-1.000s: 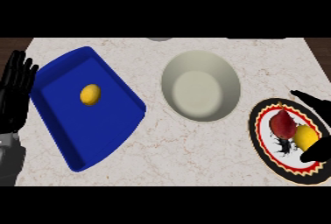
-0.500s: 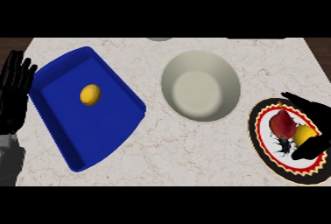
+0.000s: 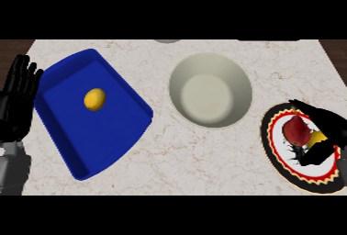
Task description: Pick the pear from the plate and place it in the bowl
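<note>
The pear (image 3: 296, 129) lies beside another fruit on the round plate (image 3: 270, 137) with a red, yellow and black rim at the right edge of the head view. My right hand (image 3: 327, 121) comes in from the right over the plate. Its fingers curl past the pear's far side and its thumb curls under the near side, touching the fruit. The hand hides part of the pear and the plate. The beige bowl (image 3: 210, 90) stands empty just left of the plate. My left hand (image 3: 17, 102) rests open, fingers up, at the left edge.
A blue tray (image 3: 102, 133) lies tilted at the left with a small yellow fruit (image 3: 94, 99) in it. A grey object (image 3: 167, 41) peeks in at the counter's far edge. Bare marble counter (image 3: 203, 160) runs along the front.
My right hand has slid left over the plate, and its thumb and fingers have drawn in around the pear. The pear stays on the plate. The left hand has not moved.
</note>
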Controlling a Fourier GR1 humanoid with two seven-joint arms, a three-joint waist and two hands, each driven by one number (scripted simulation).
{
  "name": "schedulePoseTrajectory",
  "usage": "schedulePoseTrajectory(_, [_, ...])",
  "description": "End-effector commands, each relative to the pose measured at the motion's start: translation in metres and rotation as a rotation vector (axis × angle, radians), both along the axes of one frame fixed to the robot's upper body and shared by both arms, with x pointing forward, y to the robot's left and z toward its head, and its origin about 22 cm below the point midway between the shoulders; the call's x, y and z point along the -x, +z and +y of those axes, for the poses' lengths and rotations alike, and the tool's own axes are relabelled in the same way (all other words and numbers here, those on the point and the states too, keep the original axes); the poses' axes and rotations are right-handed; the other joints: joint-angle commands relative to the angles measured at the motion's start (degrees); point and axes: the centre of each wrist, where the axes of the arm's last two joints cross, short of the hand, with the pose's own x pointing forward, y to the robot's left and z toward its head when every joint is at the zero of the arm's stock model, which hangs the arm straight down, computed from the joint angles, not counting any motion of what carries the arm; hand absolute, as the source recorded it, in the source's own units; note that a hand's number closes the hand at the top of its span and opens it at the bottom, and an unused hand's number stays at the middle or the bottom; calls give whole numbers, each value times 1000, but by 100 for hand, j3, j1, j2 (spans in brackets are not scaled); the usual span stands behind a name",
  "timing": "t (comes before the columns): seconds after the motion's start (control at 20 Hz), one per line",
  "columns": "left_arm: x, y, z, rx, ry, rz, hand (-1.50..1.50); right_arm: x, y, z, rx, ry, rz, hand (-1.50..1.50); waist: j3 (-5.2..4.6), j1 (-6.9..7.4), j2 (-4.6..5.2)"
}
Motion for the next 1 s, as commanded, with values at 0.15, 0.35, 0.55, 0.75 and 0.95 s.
schedulePoseTrajectory(0.15, [6,-13,-8,9,-4,11,0,-10,-21,-14,1,-36,41,-150,0,9,2])
schedulePoseTrajectory(0.35, [-1,17,1,5,-7,-1,0,-10,-43,-12,17,-79,54,-150,2,19,5])
schedulePoseTrajectory(0.55, [-4,-14,-11,-3,-13,3,0,-24,-30,-4,47,-48,45,-150,0,4,3])
schedulePoseTrajectory(0.75, [-2,0,-7,1,14,-4,0,-23,-39,-14,27,0,-80,150,2,22,4])
schedulePoseTrajectory(0.95, [5,-11,10,1,-9,8,0,-23,-36,0,46,16,-101,150,-1,-1,-3])
